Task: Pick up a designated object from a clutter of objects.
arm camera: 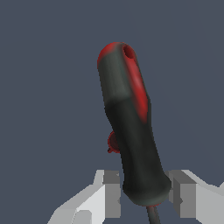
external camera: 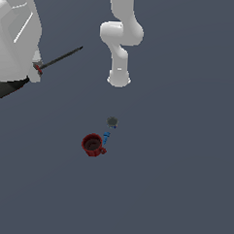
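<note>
Grey floor below: my gripper (arm camera: 142,192) pinches the handle at its base, near the rod (arm camera: 129,127); the long lever could twist free.

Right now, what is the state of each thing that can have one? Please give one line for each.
Gripper: shut on the screwdriver, one finger on each side of its handle.
Screwdriver: held up off the surface, tilted, apart from the other things.
Red mug: upright on the surface, opening up.
Blue piece: lying beside the mug.
Grey round thing: resting on the surface.
</note>
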Robot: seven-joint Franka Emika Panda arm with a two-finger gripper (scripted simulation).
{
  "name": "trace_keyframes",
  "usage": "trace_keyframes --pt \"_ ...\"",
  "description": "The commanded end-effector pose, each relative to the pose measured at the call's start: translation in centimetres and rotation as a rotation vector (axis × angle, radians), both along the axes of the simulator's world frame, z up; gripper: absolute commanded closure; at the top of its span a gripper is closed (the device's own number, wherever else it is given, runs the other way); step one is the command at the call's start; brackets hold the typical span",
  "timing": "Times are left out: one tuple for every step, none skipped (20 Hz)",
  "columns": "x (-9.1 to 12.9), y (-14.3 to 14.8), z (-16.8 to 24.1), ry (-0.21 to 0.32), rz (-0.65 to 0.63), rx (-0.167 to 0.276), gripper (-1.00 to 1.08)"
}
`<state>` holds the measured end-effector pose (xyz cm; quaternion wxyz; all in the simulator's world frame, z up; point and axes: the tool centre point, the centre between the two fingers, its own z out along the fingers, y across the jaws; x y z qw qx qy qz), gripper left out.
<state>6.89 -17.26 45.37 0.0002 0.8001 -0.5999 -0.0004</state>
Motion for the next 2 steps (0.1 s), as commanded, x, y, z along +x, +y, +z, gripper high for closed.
trace_keyframes --pt "0.08 -0.07 0.19 -0.001 0.000 0.000 1.08" --pt "0.08 -0.07 0.20 -0.001 0.000 0.000 1.08"
